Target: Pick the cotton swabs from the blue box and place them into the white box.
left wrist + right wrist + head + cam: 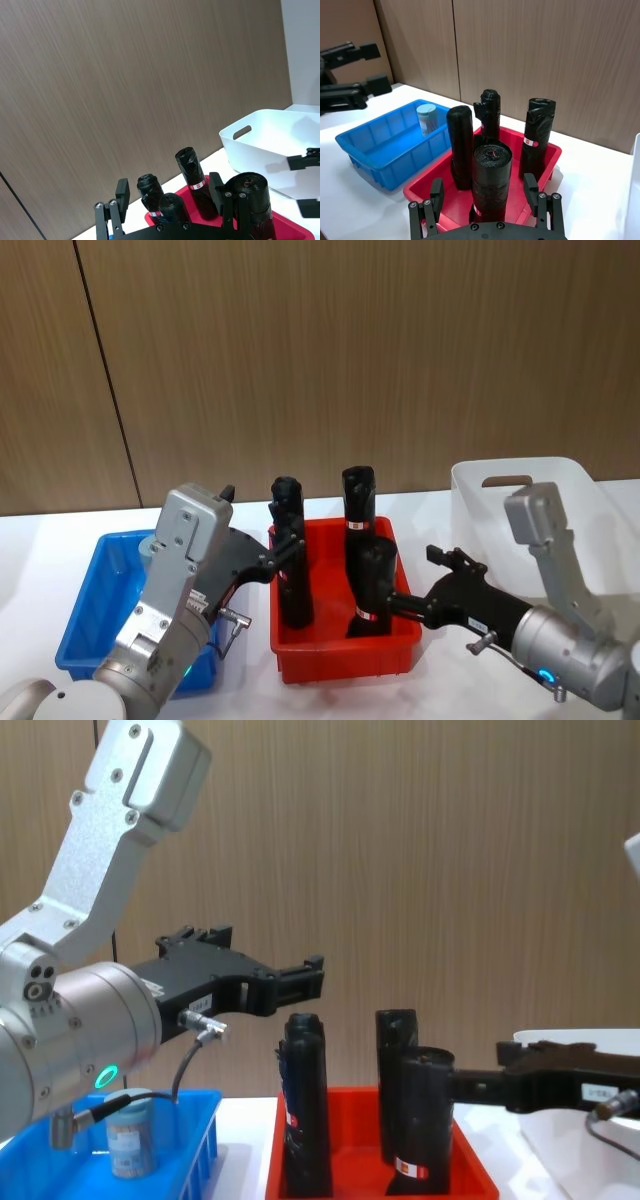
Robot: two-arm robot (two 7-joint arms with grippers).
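A lone cotton swab jar (426, 119) stands in the blue box (375, 147) as the left gripper (285, 555) hangs above the red tray (335, 655), fingers spread and empty. The right gripper (400, 605), fingers parted, flanks a black roll (491, 181); the white box (470, 480) sits beyond.

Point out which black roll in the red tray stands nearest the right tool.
The front-right black roll in the red tray: the right tool reaches its side, while the other three rolls stand farther left or behind.
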